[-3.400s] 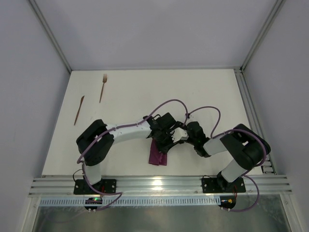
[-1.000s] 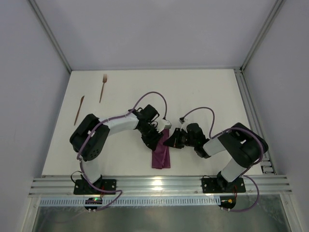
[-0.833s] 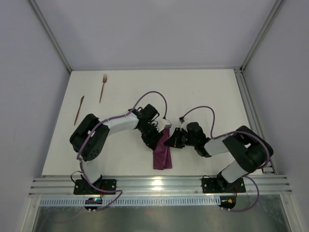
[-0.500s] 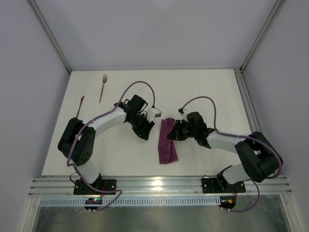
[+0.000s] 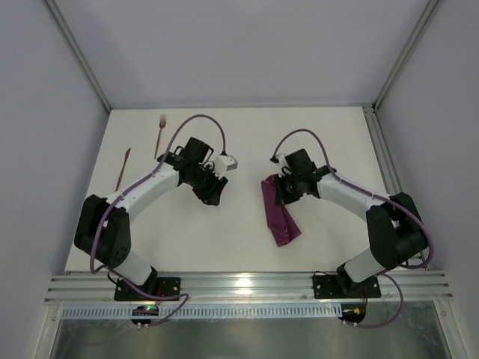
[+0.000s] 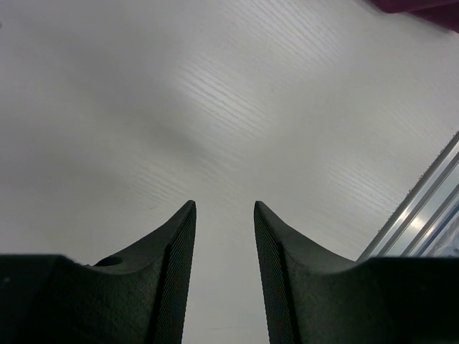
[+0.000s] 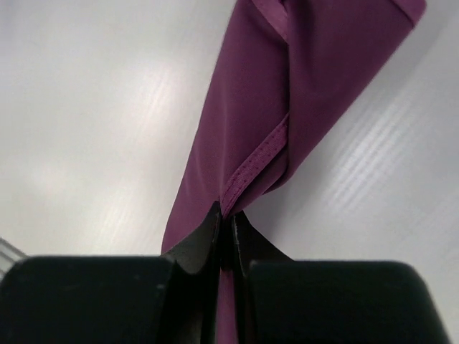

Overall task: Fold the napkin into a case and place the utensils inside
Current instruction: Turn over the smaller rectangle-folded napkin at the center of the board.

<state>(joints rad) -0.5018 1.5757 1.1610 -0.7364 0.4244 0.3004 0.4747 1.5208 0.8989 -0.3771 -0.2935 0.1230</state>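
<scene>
risk first: right jaws are pinched tight on just a thin hemmed edge at the far end of the napkin (image 5: 278, 215), so the cloth can slip out, or the loose folds can fall open if that end gets lifted or dragged. napkin lies as a slanted folded strip on the tabletop (image 5: 224, 239), right of centre, with its near end free and nothing pinning it. a pull from one end likely skews or unrolls it. left jaws are part open and empty over bare tabletop, well apart from the napkin, so there is no second hold on the fold. fork (image 5: 160, 134) and knife (image 5: 122, 169) sit at the far left, well apart from the napkin. no pocket mouth shows, so sliding them in could snag or spread the layers.

hard to tell: how many layers the fold has, whether it works as a case, and whether right jaws grip all layers or only the hem. in the top view the pinch is too small to make out. left wrist view cuts the napkin to a sliver at top right. right wrist view crops its far end.
</scene>
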